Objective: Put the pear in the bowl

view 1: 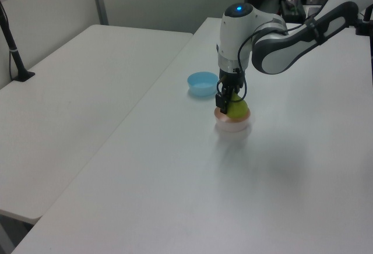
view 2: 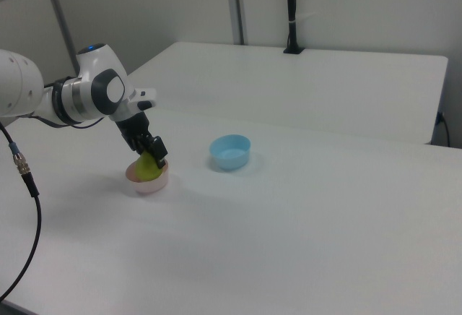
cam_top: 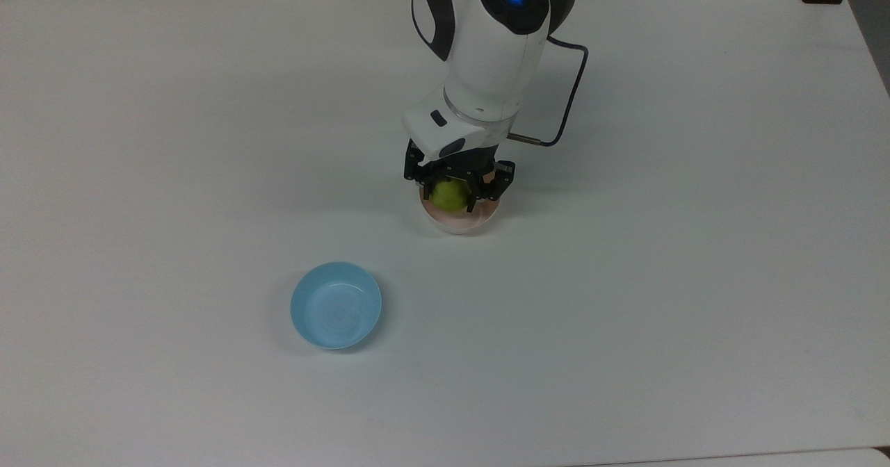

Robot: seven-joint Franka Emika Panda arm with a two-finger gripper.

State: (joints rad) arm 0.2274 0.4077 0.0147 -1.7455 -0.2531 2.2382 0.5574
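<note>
surface (cam_top: 695, 244): white, light blue bowl (cam_top: 336, 305) well apart | pink bowl (cam_top: 459, 221): light, your fingers near its rim could tip it | end effector (cam_top: 457, 190): clamped on pear | pear (cam_top: 448, 194): low inside pink bowl; may roll when you let go

pear (cam_top: 448, 196): stem hidden | bowl (cam_top: 459, 222): far rim behind jaws | arm: base cut off, top view
</note>
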